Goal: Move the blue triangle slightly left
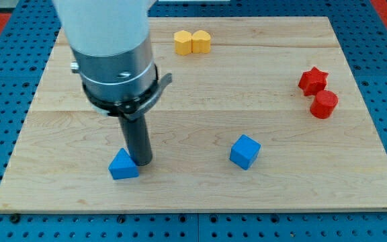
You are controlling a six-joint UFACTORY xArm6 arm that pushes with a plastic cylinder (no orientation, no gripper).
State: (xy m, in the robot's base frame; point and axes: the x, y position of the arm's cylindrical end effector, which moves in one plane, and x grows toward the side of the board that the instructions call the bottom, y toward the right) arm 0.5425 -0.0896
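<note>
1 blue triangle [123,165] touches my tip's [142,163] left in the view.

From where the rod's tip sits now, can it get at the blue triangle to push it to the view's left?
Probably yes. My tip sits right against the small blue triangular block, on the side towards the view's right, nothing between them. The light wooden board to the triangle's left in the view shows no other block.

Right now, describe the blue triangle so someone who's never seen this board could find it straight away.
Start at the wooden board and go to its bottom-left part in the view, where the dark rod comes down. The blue triangle sits right against my tip, on the view's left. The only other blue piece, the blue cube, stands alone further right.
</note>
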